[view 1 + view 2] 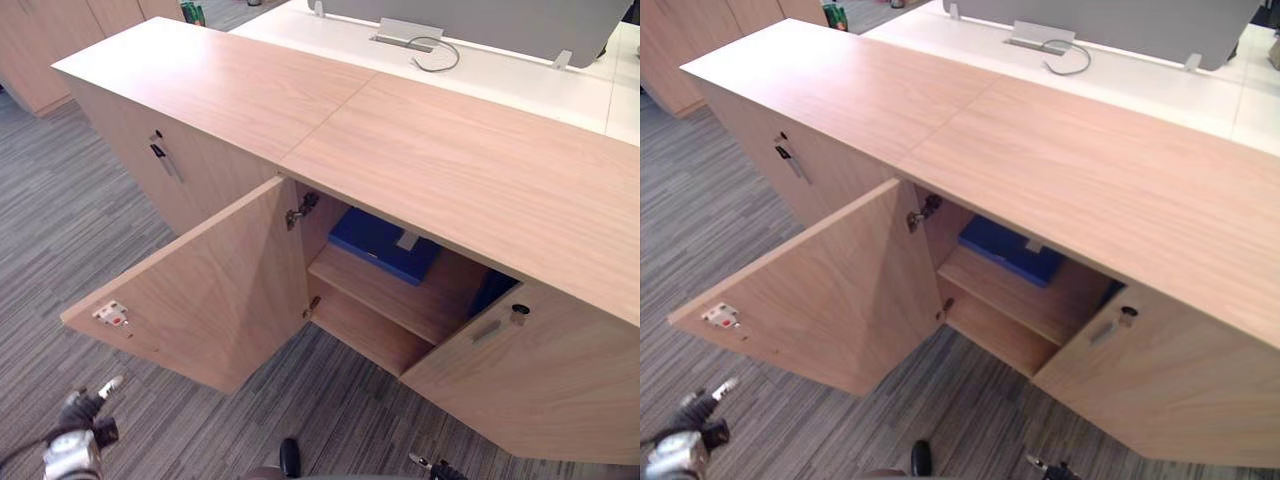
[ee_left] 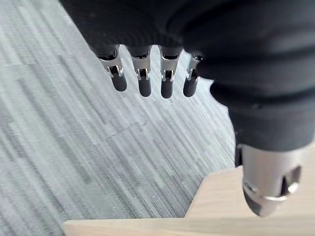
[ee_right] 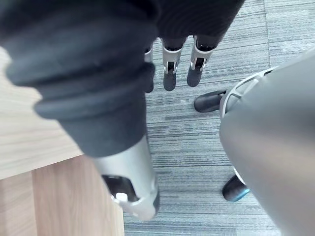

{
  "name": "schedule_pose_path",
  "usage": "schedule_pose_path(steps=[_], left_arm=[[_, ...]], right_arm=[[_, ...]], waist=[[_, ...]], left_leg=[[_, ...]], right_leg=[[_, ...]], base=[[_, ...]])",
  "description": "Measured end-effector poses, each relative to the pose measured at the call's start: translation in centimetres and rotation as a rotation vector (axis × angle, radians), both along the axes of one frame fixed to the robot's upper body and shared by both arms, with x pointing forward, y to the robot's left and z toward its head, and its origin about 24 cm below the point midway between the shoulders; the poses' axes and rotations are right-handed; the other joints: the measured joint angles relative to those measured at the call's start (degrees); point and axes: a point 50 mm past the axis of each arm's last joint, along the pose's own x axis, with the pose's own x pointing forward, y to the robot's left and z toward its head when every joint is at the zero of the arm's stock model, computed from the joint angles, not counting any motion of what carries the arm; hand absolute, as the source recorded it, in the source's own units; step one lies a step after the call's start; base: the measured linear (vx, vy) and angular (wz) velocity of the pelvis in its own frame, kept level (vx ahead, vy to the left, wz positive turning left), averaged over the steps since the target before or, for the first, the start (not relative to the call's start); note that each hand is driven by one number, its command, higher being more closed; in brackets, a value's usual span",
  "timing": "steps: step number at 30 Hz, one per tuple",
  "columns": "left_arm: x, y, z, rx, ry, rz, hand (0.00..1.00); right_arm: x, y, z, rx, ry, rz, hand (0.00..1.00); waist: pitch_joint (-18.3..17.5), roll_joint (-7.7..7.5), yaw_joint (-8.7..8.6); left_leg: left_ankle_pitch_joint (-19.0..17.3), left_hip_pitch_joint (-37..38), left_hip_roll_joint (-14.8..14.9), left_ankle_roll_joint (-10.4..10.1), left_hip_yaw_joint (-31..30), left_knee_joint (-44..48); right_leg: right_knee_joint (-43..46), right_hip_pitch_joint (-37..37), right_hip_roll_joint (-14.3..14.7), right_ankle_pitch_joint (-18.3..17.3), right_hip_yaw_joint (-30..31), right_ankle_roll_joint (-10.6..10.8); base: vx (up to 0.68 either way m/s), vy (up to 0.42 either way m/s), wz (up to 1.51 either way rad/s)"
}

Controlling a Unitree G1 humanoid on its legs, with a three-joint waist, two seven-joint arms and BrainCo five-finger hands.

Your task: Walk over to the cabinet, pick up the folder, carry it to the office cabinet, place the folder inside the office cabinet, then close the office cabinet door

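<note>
The blue folder lies flat on the upper shelf inside the low wooden office cabinet. The cabinet's left door is swung wide over the carpet, and its right door is closed. My left hand hangs low in front of the left door; the left wrist view has its fingers straight above the carpet, holding nothing. My right hand hangs beside the right door with straight fingers, also holding nothing. Both hands are well apart from the folder.
A closed door with a metal handle is left of the open compartment. Behind the cabinet is a white desk with a grey cable. More wooden cabinets stand far left. Grey striped carpet covers the floor.
</note>
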Motion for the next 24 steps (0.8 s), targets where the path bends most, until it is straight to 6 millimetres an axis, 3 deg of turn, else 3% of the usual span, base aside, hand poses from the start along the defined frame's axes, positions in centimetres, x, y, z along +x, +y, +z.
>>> schedule_pose_path(steps=[6,14,20,24], left_arm=[[1.8,1.1,2.5,0.146,0.032,-0.08,0.0],[5.6,-0.8,5.3,0.397,0.058,-0.307,0.0],[5.4,-2.6,5.1,0.491,0.11,-0.451,0.0],[4.2,-6.4,2.1,0.417,0.123,-0.574,0.0]], right_arm=[[-0.3,-0.2,0.0,-0.005,-0.001,-0.006,0.0],[-1.8,0.1,-0.2,0.012,0.022,-0.006,0.0],[-1.6,-0.1,-0.1,0.001,0.004,0.011,0.0],[-1.3,0.3,-0.1,0.001,0.007,0.079,0.0]], waist=[[-0.15,0.34,0.55],[-0.76,0.95,2.19],[-1.18,1.17,2.77],[-2.51,1.35,3.15]], left_leg=[[-0.38,1.04,0.67,-0.5,0.94,-0.01],[-0.32,1.04,0.65,-0.42,0.93,-0.24],[-0.3,1.04,0.5,-0.39,0.94,-0.23],[-0.29,1.02,0.36,-0.37,0.78,-0.23]], right_leg=[[-0.05,0.34,0.54,-0.15,1.35,-0.27],[-0.03,0.28,0.52,-0.16,1.52,-0.27],[-0.03,0.3,0.41,-0.16,1.52,-0.28],[0.0,0.31,0.29,-0.16,1.47,-0.28]], base=[[-0.02,-0.011,-0.1],[-0.05,0.01,-0.01],[-0.01,0.003,0.0],[0.0,0.0,0.0]])
